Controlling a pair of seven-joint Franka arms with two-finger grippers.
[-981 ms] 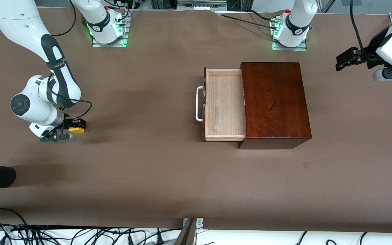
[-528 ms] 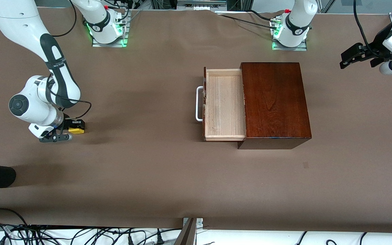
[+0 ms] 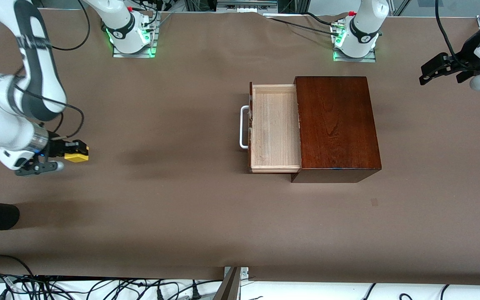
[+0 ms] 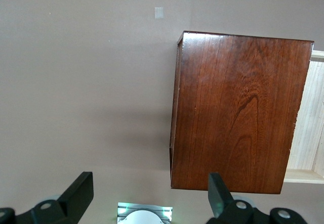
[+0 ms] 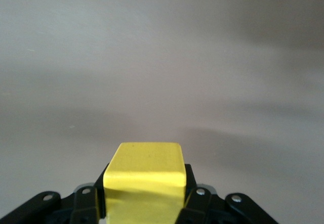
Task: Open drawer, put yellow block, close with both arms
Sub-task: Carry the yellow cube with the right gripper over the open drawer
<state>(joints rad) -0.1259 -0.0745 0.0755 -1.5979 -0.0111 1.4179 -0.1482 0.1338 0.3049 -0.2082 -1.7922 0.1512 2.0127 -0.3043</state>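
The right end effector (image 3: 70, 152) is gripping the yellow block (image 3: 76, 156), its black fingers (image 5: 195, 204) pressing the cube's two sides, and it is hanging above the bare brown bench (image 3: 173, 208) at the right arm's end, well apart from the wooden box (image 3: 336, 125). The right wrist view is filling its lower edge with the yellow block (image 5: 144, 181) seen close between the fingers, with only blurred bench surface past it; neither the box nor the drawer is appearing there. The front view is showing what that close view is lacking: the block is casting a soft shadow on the bench beneath, and the drawer (image 3: 274, 127) is standing pulled out of the box toward the right arm's end, its pale wooden tray empty and its white bar handle (image 3: 243, 127) facing that way. The left end effector (image 3: 440, 70) is waiting with its fingers spread apart, up over the bench at the left arm's end, beside the box. The left wrist view is showing those two fingers (image 4: 218, 196) standing wide with nothing between them, and it is looking down on the glossy reddish top of the box (image 4: 238, 113), with a strip of the drawer's light wood (image 4: 309, 128) showing at the box's open side.
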